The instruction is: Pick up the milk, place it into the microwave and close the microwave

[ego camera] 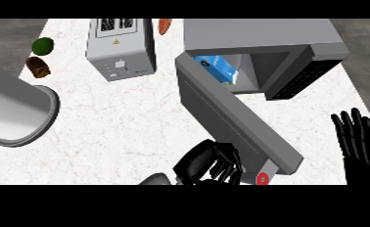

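The blue and white milk carton (217,67) lies on its side inside the open grey microwave (253,35) at the counter's back right. The microwave door (231,116) swings out diagonally toward me, its free end at the lower right. My left hand (209,163) is at the lower centre, fingers curled, against the door's outer face near its free end. It holds nothing. My right hand (353,138) rests open at the right edge, fingers up, apart from the microwave.
A grey toaster (120,50) stands at the back, left of the microwave. A large grey pot (22,116) sits at the left edge. A green fruit (43,46), a brown item (37,67) and an orange-red item (165,25) lie near the back.
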`<act>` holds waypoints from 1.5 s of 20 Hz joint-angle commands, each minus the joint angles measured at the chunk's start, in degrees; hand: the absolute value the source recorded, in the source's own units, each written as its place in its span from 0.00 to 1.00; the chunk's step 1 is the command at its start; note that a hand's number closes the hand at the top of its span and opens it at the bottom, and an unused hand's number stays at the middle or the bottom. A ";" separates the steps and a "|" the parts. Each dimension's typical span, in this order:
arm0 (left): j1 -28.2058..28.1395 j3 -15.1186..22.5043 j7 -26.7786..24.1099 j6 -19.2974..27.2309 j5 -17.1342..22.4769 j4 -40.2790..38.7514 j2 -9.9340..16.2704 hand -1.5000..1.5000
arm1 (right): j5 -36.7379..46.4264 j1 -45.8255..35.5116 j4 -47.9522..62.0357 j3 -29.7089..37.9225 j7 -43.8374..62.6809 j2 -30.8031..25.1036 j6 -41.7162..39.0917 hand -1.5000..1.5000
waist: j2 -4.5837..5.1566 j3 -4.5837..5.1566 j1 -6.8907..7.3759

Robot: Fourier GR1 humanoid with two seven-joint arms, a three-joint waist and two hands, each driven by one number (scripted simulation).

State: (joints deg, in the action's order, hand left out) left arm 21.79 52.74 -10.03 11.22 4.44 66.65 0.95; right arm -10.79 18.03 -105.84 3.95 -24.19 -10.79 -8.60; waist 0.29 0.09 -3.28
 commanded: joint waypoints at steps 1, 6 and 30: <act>4.29 4.64 -1.52 9.02 7.06 -1.34 -0.90 1.00 | -4.73 -0.04 -5.34 2.17 4.23 -3.53 -3.33 0.00 | 0.27 0.12 -1.88; 9.71 5.13 -2.96 15.99 13.76 -1.51 -0.90 1.00 | -6.97 -1.77 -7.54 0.76 7.28 -4.67 -5.28 0.00 | 0.61 0.19 -3.47; 29.25 -7.60 -11.00 23.69 37.95 -13.30 -0.95 1.00 | -19.18 -5.35 -15.49 -1.65 13.89 -10.25 -12.92 0.00 | 3.53 0.31 -12.74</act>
State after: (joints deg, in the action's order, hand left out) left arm 48.11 48.49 -18.62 34.76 39.01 54.49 -0.01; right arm -28.41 12.98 -120.54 2.63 -11.67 -20.40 -21.09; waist 3.54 0.37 -15.22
